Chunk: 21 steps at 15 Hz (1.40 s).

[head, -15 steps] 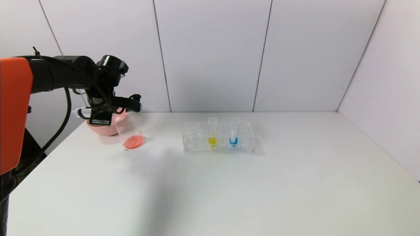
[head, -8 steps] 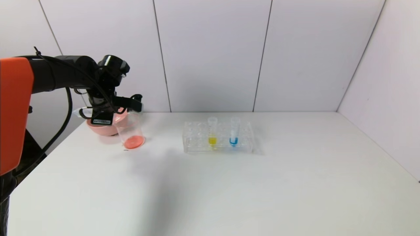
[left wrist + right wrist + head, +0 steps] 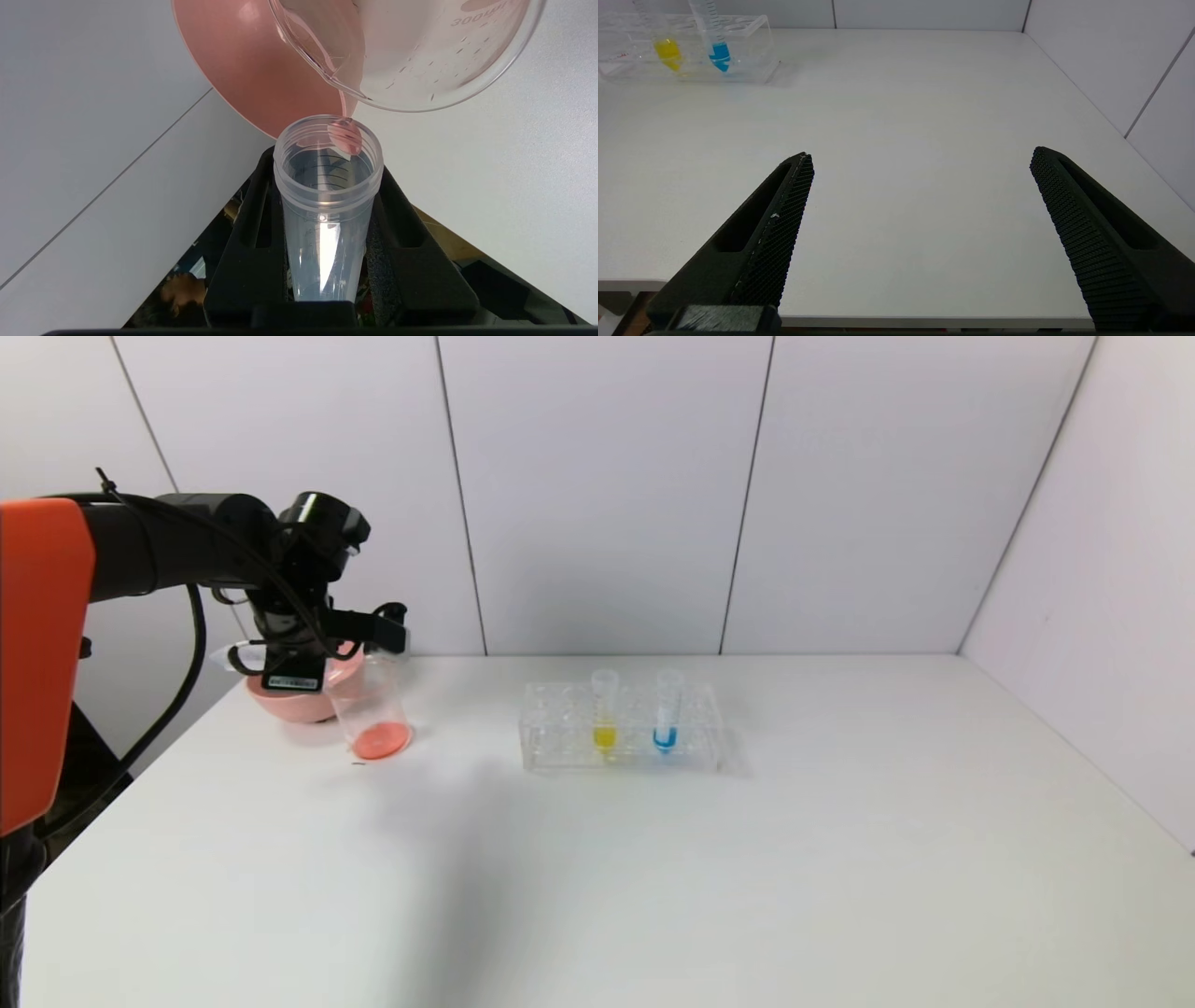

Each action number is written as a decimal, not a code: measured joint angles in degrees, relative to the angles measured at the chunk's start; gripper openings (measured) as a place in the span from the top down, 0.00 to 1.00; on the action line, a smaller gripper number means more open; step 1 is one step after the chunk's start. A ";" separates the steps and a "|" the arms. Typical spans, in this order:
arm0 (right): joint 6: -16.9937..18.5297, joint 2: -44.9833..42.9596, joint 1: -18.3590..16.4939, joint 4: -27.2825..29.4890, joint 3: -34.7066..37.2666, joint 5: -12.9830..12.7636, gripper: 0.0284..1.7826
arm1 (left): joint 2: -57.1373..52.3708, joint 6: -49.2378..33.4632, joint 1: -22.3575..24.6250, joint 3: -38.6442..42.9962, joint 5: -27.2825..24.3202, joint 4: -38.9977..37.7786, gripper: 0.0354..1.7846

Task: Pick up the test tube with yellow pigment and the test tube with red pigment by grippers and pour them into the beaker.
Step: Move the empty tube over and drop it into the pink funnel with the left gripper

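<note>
We see 2 tubes in 1 rack (image 3: 560,742): yellow tube (image 3: 604,714), blue tube (image 3: 666,714). Left gripper (image 3: 327,261) pinches 1 red tube (image 3: 327,205), tipped at 1 beaker (image 3: 372,709); right gripper (image 3: 920,233) jaws spread.

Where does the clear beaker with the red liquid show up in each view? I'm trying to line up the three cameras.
Head view: the clear straight-sided beaker stands at far left on the table, in front of the pink bowl.
Left wrist view: its rim fills the upper edge, beyond the tube's mouth.
Right wrist view: not in it.
Shared landmark: the pink bowl appears in the head and left wrist views.
</note>
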 joint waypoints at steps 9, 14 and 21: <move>0.00 0.00 0.00 0.00 0.00 -0.01 0.05 | -3.36 -10.40 3.19 0.34 -20.63 -0.88 0.74; 0.00 0.00 0.00 0.00 0.00 0.00 0.05 | -5.23 -15.17 6.12 0.39 -34.11 -2.04 0.74; 0.00 0.00 0.00 0.00 0.00 -0.01 0.05 | -7.00 -28.98 10.02 0.39 -46.79 -10.09 0.74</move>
